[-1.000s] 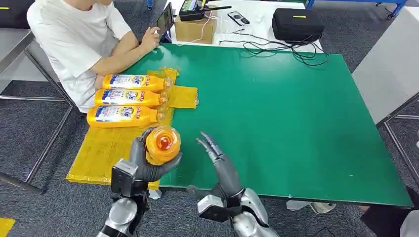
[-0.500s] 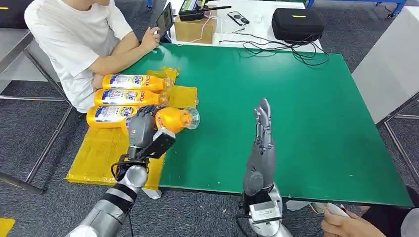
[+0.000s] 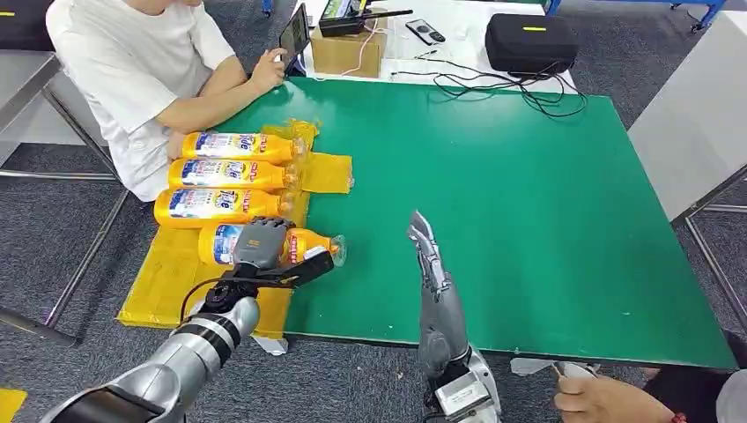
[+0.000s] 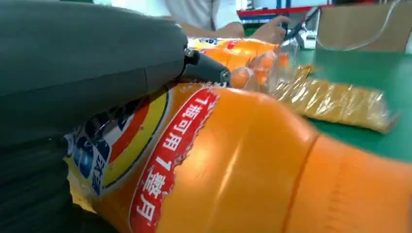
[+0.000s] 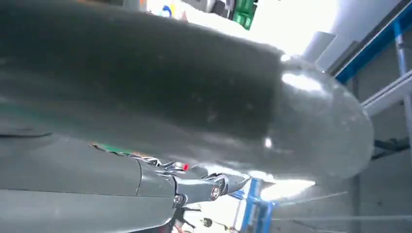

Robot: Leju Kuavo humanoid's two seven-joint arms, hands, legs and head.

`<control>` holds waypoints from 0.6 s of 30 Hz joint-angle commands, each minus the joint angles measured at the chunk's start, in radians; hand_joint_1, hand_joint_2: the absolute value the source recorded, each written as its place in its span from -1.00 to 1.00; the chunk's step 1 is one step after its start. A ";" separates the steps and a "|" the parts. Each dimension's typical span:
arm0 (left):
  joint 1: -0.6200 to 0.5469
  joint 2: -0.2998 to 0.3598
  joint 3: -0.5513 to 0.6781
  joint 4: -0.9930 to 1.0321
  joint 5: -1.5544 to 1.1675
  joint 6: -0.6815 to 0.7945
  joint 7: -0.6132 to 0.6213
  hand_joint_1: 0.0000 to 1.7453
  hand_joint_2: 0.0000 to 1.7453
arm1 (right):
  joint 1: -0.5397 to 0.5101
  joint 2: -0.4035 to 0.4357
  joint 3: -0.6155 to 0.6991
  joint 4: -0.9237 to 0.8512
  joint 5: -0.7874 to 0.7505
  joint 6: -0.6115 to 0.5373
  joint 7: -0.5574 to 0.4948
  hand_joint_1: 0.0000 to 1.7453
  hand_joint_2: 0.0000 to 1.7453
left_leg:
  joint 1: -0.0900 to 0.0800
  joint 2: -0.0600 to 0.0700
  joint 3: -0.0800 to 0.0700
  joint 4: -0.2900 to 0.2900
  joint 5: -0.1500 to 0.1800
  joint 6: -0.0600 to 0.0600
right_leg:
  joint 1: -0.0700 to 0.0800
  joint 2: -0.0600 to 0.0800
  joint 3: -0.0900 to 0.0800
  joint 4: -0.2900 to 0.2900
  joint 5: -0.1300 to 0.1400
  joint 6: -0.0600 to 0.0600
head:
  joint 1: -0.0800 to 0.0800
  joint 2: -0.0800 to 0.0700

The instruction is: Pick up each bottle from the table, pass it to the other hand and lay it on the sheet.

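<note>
Three orange bottles (image 3: 231, 174) lie side by side on the yellow sheet (image 3: 172, 278) at the table's left edge. A fourth orange bottle (image 3: 304, 244) lies level just in front of them, its clear cap (image 3: 337, 251) reaching over the green table. My left hand (image 3: 258, 247) grips this bottle around its label from above. Up close, the left wrist view has the bottle (image 4: 243, 160) under my left hand (image 4: 87, 73). My right hand (image 3: 432, 264) stands over the table's near edge with straight fingers, holding nothing, and its grey cover (image 5: 170, 107) fills the right wrist view.
A person in a white shirt (image 3: 132, 70) sits at the table's far left, right behind the sheet. Another person's hand (image 3: 590, 398) is at the lower right. A cardboard box (image 3: 348, 53), a black case (image 3: 531, 42) and cables lie beyond the far edge.
My left hand has turned the bottle level and brought it down onto the sheet in front of the third bottle. My right hand has risen and straightened up.
</note>
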 commanded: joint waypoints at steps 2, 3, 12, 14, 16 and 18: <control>-0.101 0.036 -0.019 0.134 -0.011 -0.127 0.021 1.00 1.00 | -0.004 0.033 -0.079 0.042 -0.016 0.040 -0.003 -1.00 -1.00 | 0.001 0.002 0.004 0.000 -0.001 -0.001 | 0.001 0.001 0.003 0.000 -0.001 -0.002 | 0.000 0.000; -0.099 0.032 -0.006 0.131 0.001 -0.142 0.016 0.86 1.00 | 0.001 0.036 -0.088 0.043 -0.017 0.043 -0.003 -1.00 -1.00 | 0.001 0.003 0.005 0.000 -0.001 -0.001 | 0.001 0.002 0.004 0.000 -0.001 -0.002 | 0.000 0.000; -0.100 0.030 -0.011 0.127 -0.008 -0.191 0.004 -0.82 1.00 | 0.008 0.043 -0.106 0.041 -0.025 0.058 -0.003 -1.00 -1.00 | 0.001 0.003 0.007 -0.001 -0.001 -0.001 | 0.001 0.002 0.006 0.000 -0.001 -0.002 | 0.000 0.000; -0.100 0.030 -0.011 0.127 -0.008 -0.191 0.004 -0.82 1.00 | 0.008 0.043 -0.106 0.041 -0.025 0.058 -0.003 -1.00 -1.00 | 0.001 0.003 0.009 0.000 -0.002 -0.002 | 0.001 0.002 0.008 0.001 -0.002 -0.003 | 0.000 0.000; -0.105 0.031 -0.022 0.127 -0.021 -0.216 0.002 -0.98 1.00 | 0.005 0.050 -0.114 0.051 -0.030 0.069 -0.003 -1.00 -1.00 | 0.001 0.002 0.006 0.000 -0.001 -0.001 | 0.001 0.001 0.005 0.000 -0.001 -0.002 | 0.000 0.000; -0.103 0.024 -0.017 0.118 -0.016 -0.237 -0.016 -1.00 1.00 | 0.005 0.058 -0.127 0.055 -0.035 0.079 -0.003 -1.00 -1.00 | 0.000 0.002 0.006 0.000 -0.001 -0.001 | 0.001 0.001 0.005 0.000 -0.001 -0.002 | 0.000 0.000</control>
